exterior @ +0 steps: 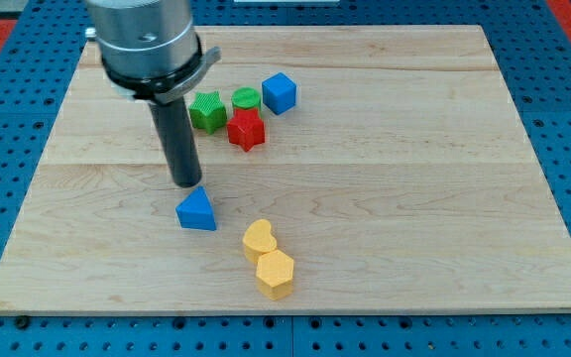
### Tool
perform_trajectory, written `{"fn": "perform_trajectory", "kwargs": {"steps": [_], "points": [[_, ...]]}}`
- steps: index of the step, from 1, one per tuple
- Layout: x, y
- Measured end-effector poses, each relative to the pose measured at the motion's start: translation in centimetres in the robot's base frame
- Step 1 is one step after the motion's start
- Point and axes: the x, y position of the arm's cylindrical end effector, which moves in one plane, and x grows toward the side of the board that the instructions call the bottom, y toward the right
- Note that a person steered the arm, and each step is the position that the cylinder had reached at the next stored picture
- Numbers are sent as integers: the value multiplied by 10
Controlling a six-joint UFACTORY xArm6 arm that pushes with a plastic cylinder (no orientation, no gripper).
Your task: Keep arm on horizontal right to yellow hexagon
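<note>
Pale wooden board [414, 149], set on a blue pegboard surface [563, 89], bearing seven small blocks; yellow hexagon block [276, 274], the task's thing, near the view's bottom edge, slightly left of centre; yellow heart-shaped block [259, 239] touching it on its upper left; blue triangular block [197, 210] up and to the view's left of the heart, apart from it; cluster toward the view's top: green star-shaped block [207, 110], green cylinder block [246, 98], red star-shaped block [247, 129] and blue cube block [279, 92], all close together, some seemingly touching; straight dark rod descending from a grey metal housing [147, 40], my tip [187, 185] resting just above the blue triangular block, touching it or very nearly so, exact contact not clear; no fingers on this rig, so nothing spread, pressed or pinching, only the bare rod end. Progress, as a judgement: barely begun; my tip stands up and to the view's left of the yellow hexagon, whereas the task wants it level with that block on its right side; remaining: travel down and across to the view's right, skirting the blue triangle and the yellow heart, then halting in the bare wood beside the hexagon without nudging it.
</note>
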Motion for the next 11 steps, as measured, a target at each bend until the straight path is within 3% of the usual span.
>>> {"fn": "perform_trajectory", "kwargs": {"steps": [1,2,3,4,5,6,7,8,9,11], "points": [[31,6],[34,44],[27,44],[48,44],[18,14],[10,26],[-32,88],[-26,175],[20,240],[124,255]]}}
